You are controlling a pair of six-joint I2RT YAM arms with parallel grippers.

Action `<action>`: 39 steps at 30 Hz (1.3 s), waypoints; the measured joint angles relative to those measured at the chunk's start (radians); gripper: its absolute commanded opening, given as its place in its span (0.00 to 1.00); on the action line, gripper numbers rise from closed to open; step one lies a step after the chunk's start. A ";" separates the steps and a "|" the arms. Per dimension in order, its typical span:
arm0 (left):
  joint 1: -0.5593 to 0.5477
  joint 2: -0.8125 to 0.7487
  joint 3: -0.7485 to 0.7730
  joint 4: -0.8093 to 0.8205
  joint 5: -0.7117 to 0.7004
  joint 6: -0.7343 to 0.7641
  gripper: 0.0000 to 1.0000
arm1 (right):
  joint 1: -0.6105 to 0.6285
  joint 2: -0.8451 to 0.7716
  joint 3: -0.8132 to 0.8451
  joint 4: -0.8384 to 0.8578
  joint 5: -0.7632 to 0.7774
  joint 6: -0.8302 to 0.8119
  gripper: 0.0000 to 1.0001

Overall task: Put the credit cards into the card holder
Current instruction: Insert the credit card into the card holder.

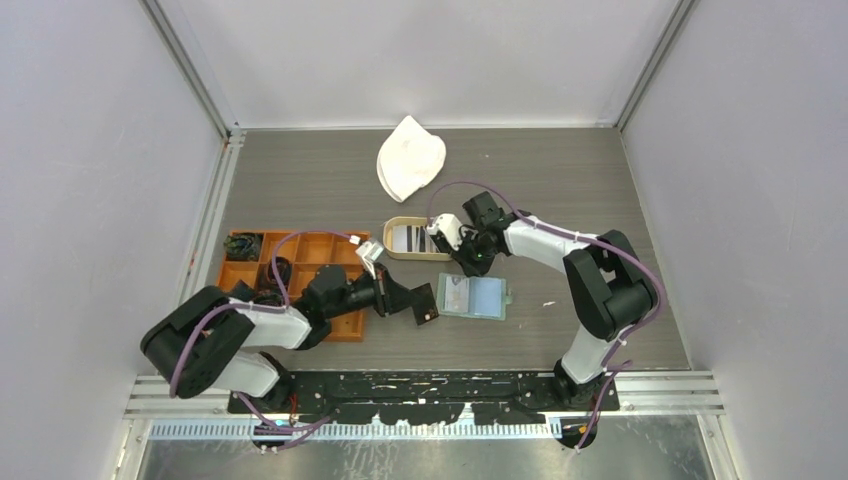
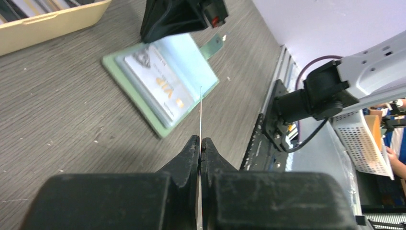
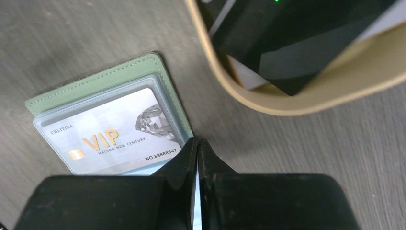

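The sage-green card holder (image 1: 474,297) lies open on the table, with a pale VIP credit card (image 3: 110,139) in its clear left pocket. My left gripper (image 1: 408,300) is shut on a black credit card (image 1: 427,303) and holds it just left of the holder. In the left wrist view the card shows edge-on (image 2: 200,112), pointing at the holder (image 2: 163,86). My right gripper (image 1: 468,262) is shut, its tips (image 3: 197,143) at the holder's far edge (image 3: 119,72). I cannot tell whether it pinches the pocket. More cards (image 3: 297,43) lie in the tan tray.
An oval tan wooden tray (image 1: 392,240) stands behind the holder, close to my right gripper. An orange compartmented tray (image 1: 300,262) is at the left under my left arm. A white cloth (image 1: 410,160) lies at the back.
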 measured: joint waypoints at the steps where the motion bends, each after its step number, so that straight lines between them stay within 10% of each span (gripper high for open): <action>1: 0.000 -0.023 0.000 -0.013 0.004 -0.006 0.00 | 0.011 0.002 0.005 -0.013 -0.006 -0.006 0.10; 15: -0.076 -0.216 0.004 -0.183 0.008 -0.099 0.00 | 0.093 -0.048 0.057 -0.127 -0.071 -0.013 0.14; 28: -0.140 -0.211 0.024 -0.200 -0.121 -0.261 0.00 | -0.034 -0.497 -0.007 -0.229 -0.269 -0.315 0.63; 39: -0.144 -0.045 0.135 -0.225 -0.202 -0.306 0.00 | -0.036 -0.420 -0.144 -0.325 -0.168 -0.656 0.60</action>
